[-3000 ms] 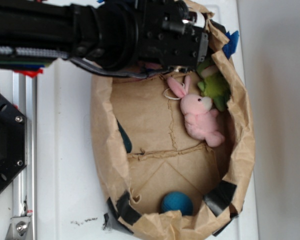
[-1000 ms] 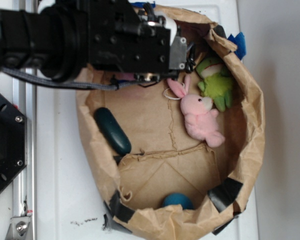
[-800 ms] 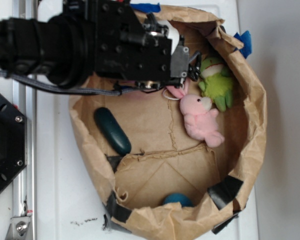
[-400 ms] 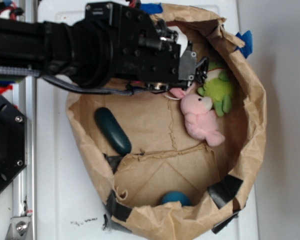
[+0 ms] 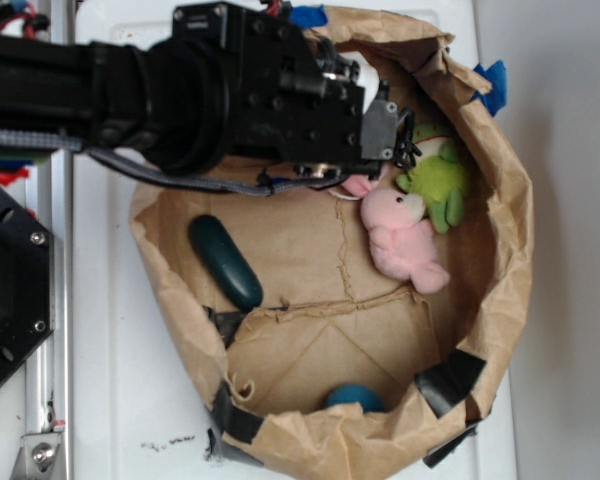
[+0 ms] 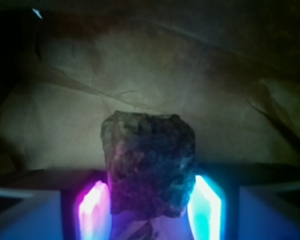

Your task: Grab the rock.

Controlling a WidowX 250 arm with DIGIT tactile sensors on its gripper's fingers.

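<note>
Since three seconds ago my arm has swung lower and left across the bag's top, and the bag has spread wider on the left, baring the green oval (image 5: 225,262). My gripper (image 6: 149,207) now sits at about twelve o'clock inside the bag (image 5: 500,250), and the wrist view shows its glowing fingers (image 6: 93,210) pressed to either side of the rock (image 6: 149,165), so I read it as clamped on the rock. From outside, the rock is hidden under the wrist.

To finish this well I'd keep the squeeze steady and lift straight up; the stone is lumpy and the pads catch only its lower half, so a tilt or jerk could roll it out.

Room is tight at one o'clock: the rabbit (image 5: 402,238) lies just beside the fingertips, its ear almost under them, with the green plush (image 5: 435,185) near behind. The paper wall rises close at twelve. Open floor lies toward six, bare between the oval at nine and the ball (image 5: 352,396) at the low rim.
</note>
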